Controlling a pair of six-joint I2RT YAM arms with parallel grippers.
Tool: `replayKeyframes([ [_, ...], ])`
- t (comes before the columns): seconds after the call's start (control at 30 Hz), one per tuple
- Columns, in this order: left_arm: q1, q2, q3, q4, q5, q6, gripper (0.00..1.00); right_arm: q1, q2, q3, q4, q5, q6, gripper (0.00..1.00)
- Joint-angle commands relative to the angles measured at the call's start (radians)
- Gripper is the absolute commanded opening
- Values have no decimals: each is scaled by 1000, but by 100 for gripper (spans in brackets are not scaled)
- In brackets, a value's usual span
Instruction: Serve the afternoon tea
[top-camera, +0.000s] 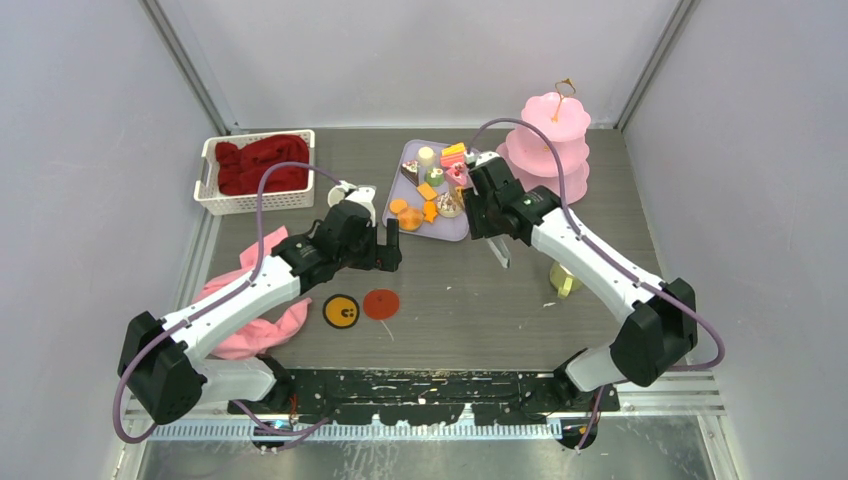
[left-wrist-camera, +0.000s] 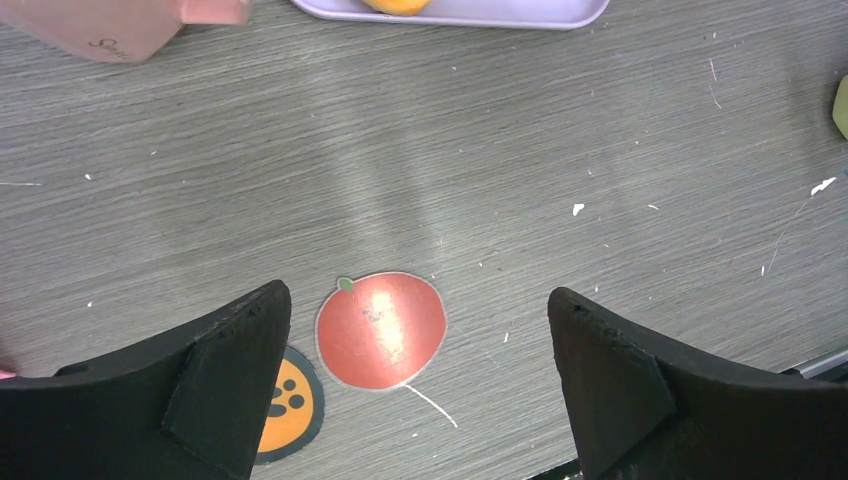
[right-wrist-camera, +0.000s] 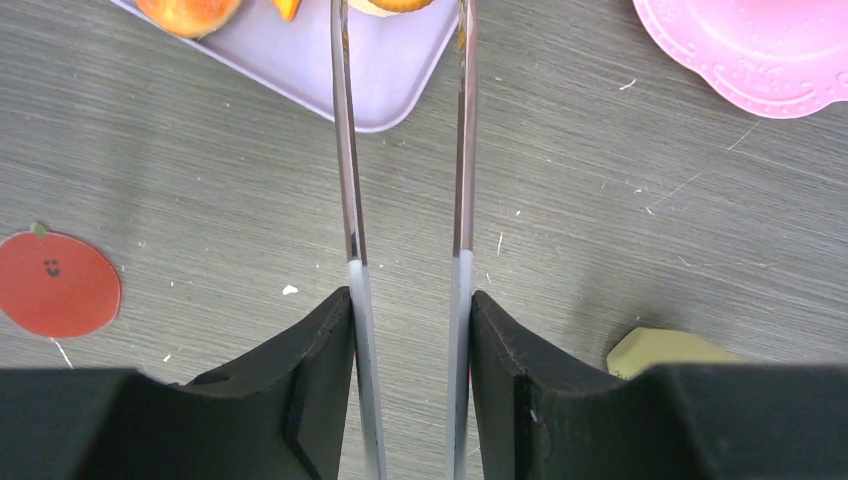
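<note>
Grey table (top-camera: 450, 290). Pink tiered stand (top-camera: 548, 140) at back right, with a lavender tray (right-wrist-camera: 390, 80) just left of it. Left gripper (left-wrist-camera: 418, 300) hangs over bare tabletop, jaws spread wide with nothing between them (red apple sticker (left-wrist-camera: 380, 328) lies below). Right gripper (right-wrist-camera: 410, 300) is clamped on metal tweezers (right-wrist-camera: 350, 200), whose tips reach over the tray's near corner. Toy cakes (top-camera: 432, 185) sit on the tray. A biscuit-like one is between the tips; can't tell if they touch it.

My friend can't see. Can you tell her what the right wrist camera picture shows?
The right gripper pinches long metal tweezers that reach across the gray table to a purple tray of toy treats. A pink cake stand peeks in at top right, and a red apple sticker lies at left.
</note>
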Motion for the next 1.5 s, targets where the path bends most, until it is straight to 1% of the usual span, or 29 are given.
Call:
replayKeyframes([
  [0.0,5,-9,13,30,0,-3,99,-35,-49,71,43,27,-13,31],
  [0.3,5,-6,10,39,1,-1,99,-210,-54,71,95,-9,-37,30],
  [0.33,6,-6,8,40,3,-1,99,-229,-50,75,97,-44,-42,30],
  [0.5,5,2,9,47,21,-1,99,-302,-16,93,118,-81,-45,30],
  [0.83,6,22,13,47,29,-2,99,-352,27,131,156,-106,-24,30],
  [1.47,6,26,3,46,33,-8,99,-426,147,168,267,-76,4,30],
])
